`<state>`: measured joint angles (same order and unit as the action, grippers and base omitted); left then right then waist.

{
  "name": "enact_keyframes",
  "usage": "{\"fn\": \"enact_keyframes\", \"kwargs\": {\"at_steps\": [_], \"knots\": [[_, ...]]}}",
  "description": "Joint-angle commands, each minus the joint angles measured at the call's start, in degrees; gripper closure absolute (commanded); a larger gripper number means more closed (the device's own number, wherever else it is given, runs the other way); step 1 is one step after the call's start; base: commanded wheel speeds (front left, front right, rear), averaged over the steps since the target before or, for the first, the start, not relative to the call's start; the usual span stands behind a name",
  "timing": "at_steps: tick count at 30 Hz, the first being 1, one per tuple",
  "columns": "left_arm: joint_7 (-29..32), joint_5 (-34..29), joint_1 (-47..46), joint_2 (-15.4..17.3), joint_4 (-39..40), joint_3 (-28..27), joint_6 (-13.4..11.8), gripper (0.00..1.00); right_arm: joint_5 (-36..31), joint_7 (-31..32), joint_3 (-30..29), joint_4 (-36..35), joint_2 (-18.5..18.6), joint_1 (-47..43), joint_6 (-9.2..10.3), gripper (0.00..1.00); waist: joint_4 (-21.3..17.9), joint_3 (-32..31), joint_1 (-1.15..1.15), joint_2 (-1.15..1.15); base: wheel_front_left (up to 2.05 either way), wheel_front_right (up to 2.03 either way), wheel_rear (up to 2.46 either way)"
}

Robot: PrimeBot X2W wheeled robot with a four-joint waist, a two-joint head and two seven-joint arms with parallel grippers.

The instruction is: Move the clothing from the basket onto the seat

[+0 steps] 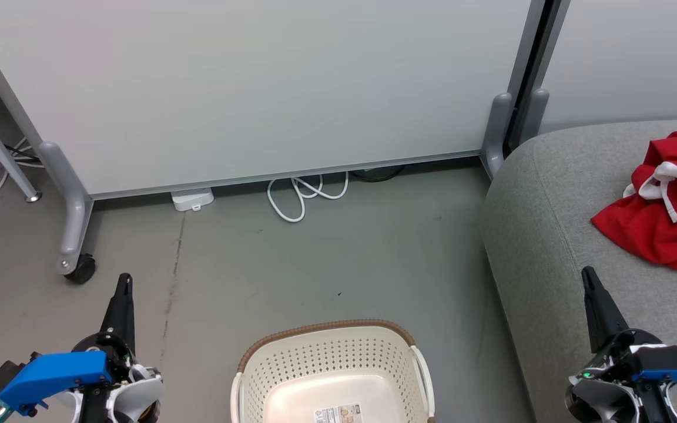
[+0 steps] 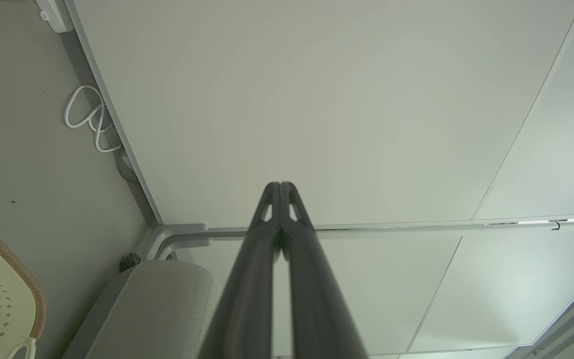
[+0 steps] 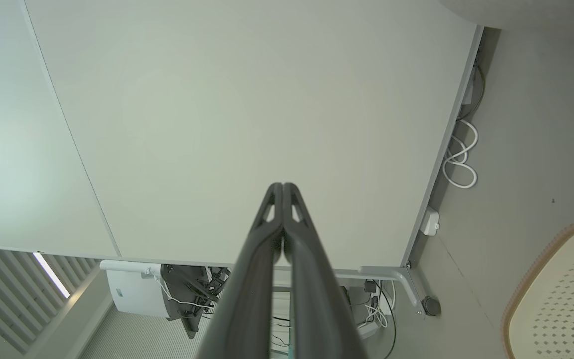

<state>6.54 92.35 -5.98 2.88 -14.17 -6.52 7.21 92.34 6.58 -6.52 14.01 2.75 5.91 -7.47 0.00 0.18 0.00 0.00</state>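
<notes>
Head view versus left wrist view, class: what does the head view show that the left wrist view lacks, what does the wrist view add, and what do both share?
Head view's extras: the red clothing lying on the seat, the shut right gripper, and the barcode sticker on the floor of the basket. Left wrist view's extra: a seam line higher up the partition. Shared: the shut left gripper, basket rim, seat, partition, coiled white cable.

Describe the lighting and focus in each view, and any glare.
Head view: even soft light, faint shadows, clothing and basket sharp. Left wrist view: left hand soft near the lens, pale bright patch on the panel. Right wrist view: right hand equally soft, bright light strip at lower left.
</notes>
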Motion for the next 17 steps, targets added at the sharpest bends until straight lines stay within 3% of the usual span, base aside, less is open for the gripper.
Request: {"fn": "enact_keyframes", "kwargs": {"at_steps": [1, 17], "knots": [[0.21, 0.11, -0.56, -0.01, 0.19, -0.15, 0.52, 1.0, 0.14, 0.14, -0.08, 0.08, 0.23, 0.64, -0.04, 1.0, 0.0, 0.0, 0.0, 0.0, 0.0, 0.0, 0.0], [0.21, 0.12, -0.56, -0.01, 0.19, -0.15, 0.52, 1.0, 0.15, 0.14, -0.07, 0.07, 0.23, 0.64, -0.04, 1.0, 0.0, 0.0, 0.0, 0.0, 0.0, 0.0, 0.0]]}}
